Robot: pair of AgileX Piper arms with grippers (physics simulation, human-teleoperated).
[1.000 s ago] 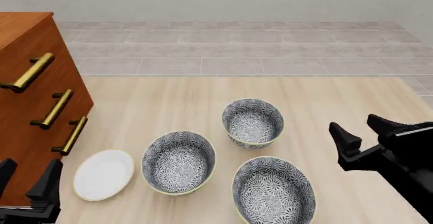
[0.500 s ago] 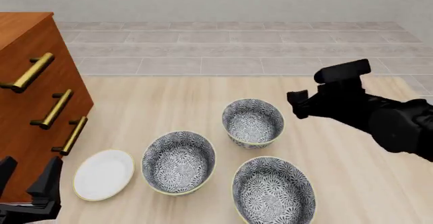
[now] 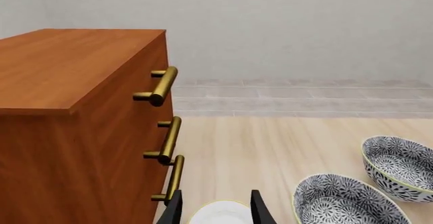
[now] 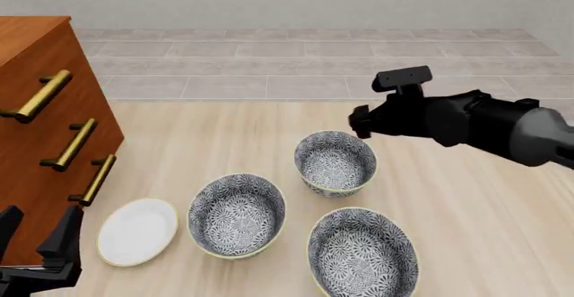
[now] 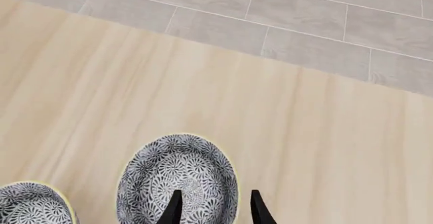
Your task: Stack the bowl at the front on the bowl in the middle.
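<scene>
Pale wooden desk (image 4: 466,196) carried everything. Orange-brown wooden drawer cabinet with brass handles (image 4: 36,162) stood on its left side.

There were three round deep bowls, grey-and-white floral with cream rims, all upright and apart, none stacked. I took the front bowl (image 4: 335,162) to be the one furthest along my reach, because my right fingers (image 4: 357,122) hung just over its far rim. That reading is a judgement, as the three look identical. The middle bowl (image 4: 236,214) sat nearer and to the left, beside the flat white plate (image 4: 137,231). The third bowl (image 4: 362,253) sat nearest, at the lower edge of the front view.

Right fingers were spread and empty, and the wrist view had the front bowl's rim lined up between the tips. Left fingers (image 4: 40,233) were also spread and empty, parked low by the cabinet and aimed over the plate.

Step in hand: approach for the pick, nothing gripped yet. Next move needs a straight descent with one finger inside the wall and one outside. Then pinch the rim, lift it above the middle bowl's rim, carry it across, and lower it centred so it nests without tipping.
</scene>
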